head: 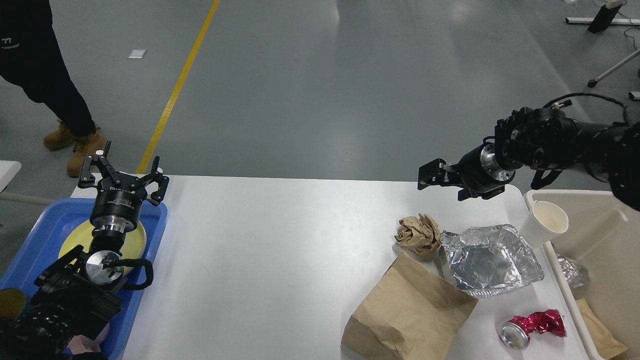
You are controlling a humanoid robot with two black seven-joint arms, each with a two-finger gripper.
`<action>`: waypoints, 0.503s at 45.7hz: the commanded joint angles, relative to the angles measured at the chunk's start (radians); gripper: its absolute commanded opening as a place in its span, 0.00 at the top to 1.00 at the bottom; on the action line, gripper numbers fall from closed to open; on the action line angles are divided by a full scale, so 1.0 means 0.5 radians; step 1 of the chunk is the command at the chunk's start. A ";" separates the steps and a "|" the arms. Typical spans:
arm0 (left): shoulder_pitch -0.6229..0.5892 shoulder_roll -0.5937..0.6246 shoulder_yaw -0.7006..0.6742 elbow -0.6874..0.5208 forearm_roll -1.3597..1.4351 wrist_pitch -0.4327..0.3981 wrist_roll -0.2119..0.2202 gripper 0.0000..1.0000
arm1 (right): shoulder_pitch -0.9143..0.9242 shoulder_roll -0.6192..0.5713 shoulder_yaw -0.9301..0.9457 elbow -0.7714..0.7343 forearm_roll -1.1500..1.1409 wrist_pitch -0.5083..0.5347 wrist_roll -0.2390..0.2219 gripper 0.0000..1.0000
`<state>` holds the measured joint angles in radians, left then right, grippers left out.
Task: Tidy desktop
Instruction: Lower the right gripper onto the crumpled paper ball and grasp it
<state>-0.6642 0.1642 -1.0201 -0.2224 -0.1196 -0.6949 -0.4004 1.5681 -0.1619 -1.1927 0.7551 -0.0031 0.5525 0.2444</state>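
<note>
Spanning the frame's centre, the desktop (260,260) carries litter at its right end, while the left gripper (125,175) hovers spread wide and empty over the blue tray (150,225); the right gripper (434,177) is open too, though how wide cannot be told.

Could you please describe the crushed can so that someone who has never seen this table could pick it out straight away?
Start at the white desktop and go to its near right corner, beside the beige bin. There, just right of the brown paper bag and nearer than the crumpled foil tray, lies the crushed can on its side. It is the only shiny red thing, with a round silver end.
</note>
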 commanded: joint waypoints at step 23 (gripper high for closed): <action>0.000 0.000 0.000 0.000 0.000 0.000 0.000 0.04 | -0.415 0.425 -0.103 -0.212 -0.141 -0.596 -0.188 0.00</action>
<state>-0.6642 0.1642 -1.0201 -0.2224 -0.1196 -0.6949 -0.4004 1.3982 0.0446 -1.2379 0.6929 -0.0646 0.2702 0.1710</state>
